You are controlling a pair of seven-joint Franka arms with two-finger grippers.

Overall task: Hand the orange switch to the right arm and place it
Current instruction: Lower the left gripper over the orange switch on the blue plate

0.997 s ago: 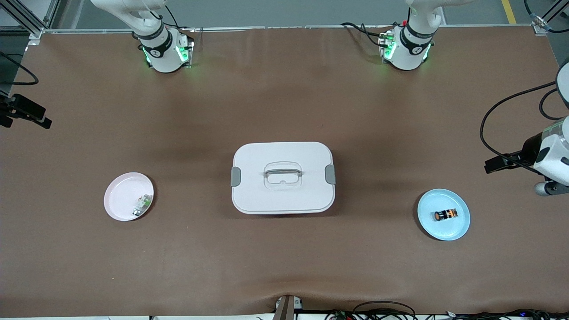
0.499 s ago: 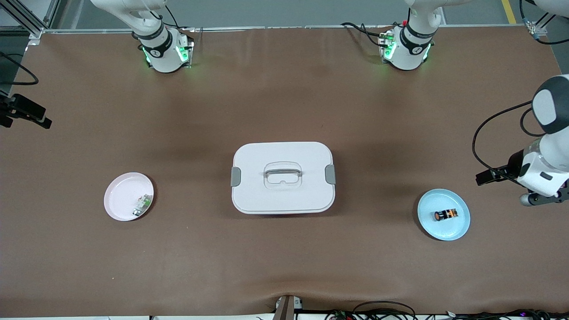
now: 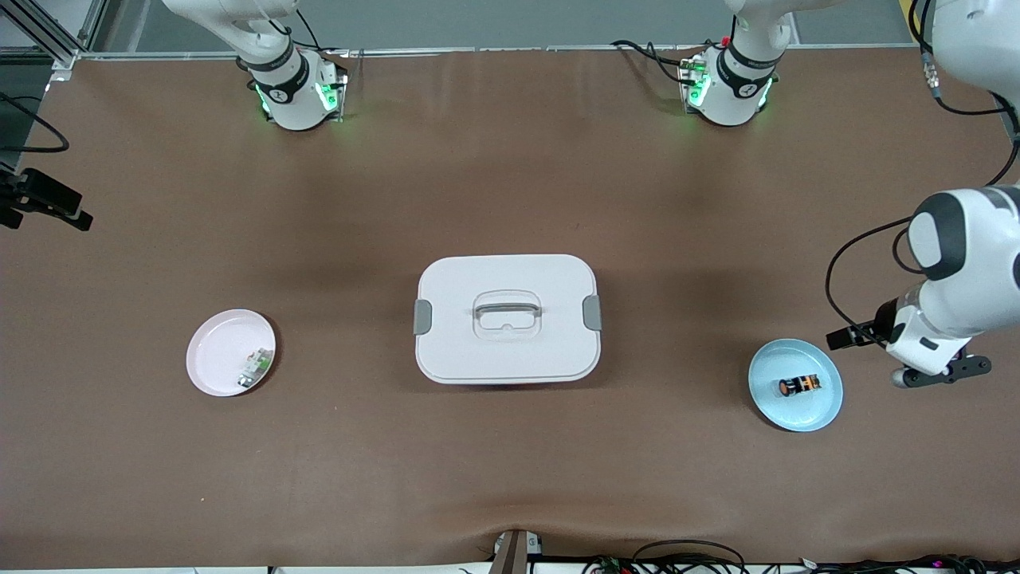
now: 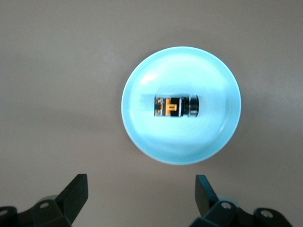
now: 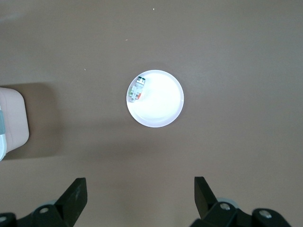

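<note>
The orange switch (image 3: 799,385) lies on its side in the blue plate (image 3: 825,411) at the left arm's end of the desk (image 3: 510,478), its long axis running along the desk. The left hand (image 4: 141,198) hovers beside the plate, fingers wide, empty. The right hand (image 5: 140,198), also wide, waits high over the pink plate (image 5: 161,113).

White lidded box (image 3: 507,319) mid-table; pink plate (image 3: 219,351) toward right arm's end holds small, possibly white-green part (image 3: 254,367); blue plate (image 3: 805,410) toward left arm's end.

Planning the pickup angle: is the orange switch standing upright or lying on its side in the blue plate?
On its side. The orange switch lies flat across the blue plate, its long body showing in the left wrist view.
</note>
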